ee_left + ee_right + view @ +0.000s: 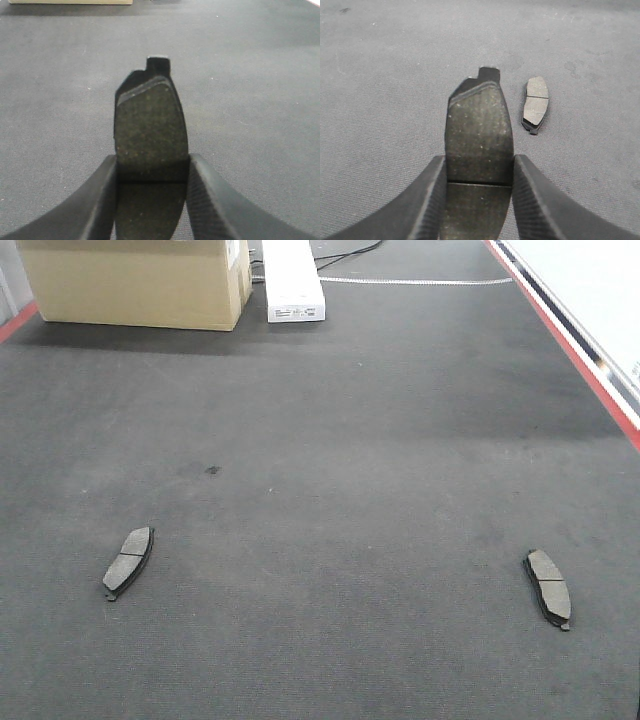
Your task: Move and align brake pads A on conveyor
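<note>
between each claw's fingers (100,200) (427,200) a held pad (150,130) (479,130) points lengthwise ahead, seemingly aloft.

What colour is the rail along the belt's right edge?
Red, on the rail bordering the dark grey belt; the front view shows it best.

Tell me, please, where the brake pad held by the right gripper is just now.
In the right wrist view, the brake pad is clamped between the right gripper fingers above the conveyor, with a second pad lying just to its right.

Black curved fingers (95,200), ribbed inner faces
</note>
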Controlling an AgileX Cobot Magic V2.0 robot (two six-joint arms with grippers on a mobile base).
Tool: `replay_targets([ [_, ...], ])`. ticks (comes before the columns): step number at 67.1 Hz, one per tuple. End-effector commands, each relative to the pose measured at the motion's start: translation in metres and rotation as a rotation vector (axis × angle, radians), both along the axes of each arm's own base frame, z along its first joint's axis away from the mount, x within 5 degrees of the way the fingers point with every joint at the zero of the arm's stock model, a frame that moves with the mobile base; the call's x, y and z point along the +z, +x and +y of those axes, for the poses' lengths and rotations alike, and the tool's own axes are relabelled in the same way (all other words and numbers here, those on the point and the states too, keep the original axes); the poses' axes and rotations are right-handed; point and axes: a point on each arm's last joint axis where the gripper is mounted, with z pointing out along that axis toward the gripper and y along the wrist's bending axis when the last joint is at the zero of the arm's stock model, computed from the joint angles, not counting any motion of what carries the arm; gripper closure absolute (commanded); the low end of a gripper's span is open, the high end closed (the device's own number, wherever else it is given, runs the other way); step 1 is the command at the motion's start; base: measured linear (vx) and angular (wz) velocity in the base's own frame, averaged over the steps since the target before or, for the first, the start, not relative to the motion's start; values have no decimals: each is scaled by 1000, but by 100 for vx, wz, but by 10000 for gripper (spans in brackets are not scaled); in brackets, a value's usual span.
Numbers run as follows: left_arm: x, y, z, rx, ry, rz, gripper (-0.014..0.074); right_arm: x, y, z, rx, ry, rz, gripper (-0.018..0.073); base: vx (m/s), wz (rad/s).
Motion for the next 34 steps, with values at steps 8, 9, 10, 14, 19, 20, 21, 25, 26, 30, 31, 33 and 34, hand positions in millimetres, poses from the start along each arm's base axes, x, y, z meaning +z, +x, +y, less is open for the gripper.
replay_targets([
  [8, 16, 2, -2, -18, -19, -104, 603, 16, 4, 0, -7, 7, -108, 564, 0, 0],
  [9, 16, 2, -2, -18, -19, -104, 603, 16, 4, 0, -7, 7, -108, 564, 0, 0],
  [10, 16, 2, -2, -18, -19, -104, 603, 16, 4, 0, -7, 7, -108, 564, 0, 0],
  [14, 16, 2, -2, -18, -19, -104, 603, 16, 4, 0, -7, 7, -108, 564, 0, 0],
  [19, 16, 2, -2, -18, -19, -104, 603, 16, 4, 0, -7, 7, -108, 564, 0, 0],
  [20, 16, 2, -2, -18, -19, -104, 603, 16, 4, 0, -7, 7, -108, 564, 0, 0],
  [21, 16, 2, -2, -18, -19, -104, 603, 16, 4, 0, -7, 7, -108, 564, 0, 0],
  [25, 16, 2, -2, -18, -19, -104, 603, 16, 4, 0, -7, 7, -108, 564, 0, 0],
  [26, 16, 2, -2, -18, -19, -104, 603, 16, 4, 0, -7, 7, -108, 564, 0, 0],
  [30, 16, 2, -2, -18, -19, -104, 603, 16, 4, 0, -7, 7, -108, 564, 0, 0],
  [31, 16, 2, -2, -18, -19, -104, 603, 16, 4, 0, -7, 7, -108, 564, 0, 0],
  [33, 16, 2, -2, -18, -19, -104, 603, 16, 4, 0, -7, 7, -108, 564, 0, 0],
  [34, 16, 2, -2, -18, -19, -104, 603, 16, 4, 0, -7, 7, -108, 564, 0, 0],
])
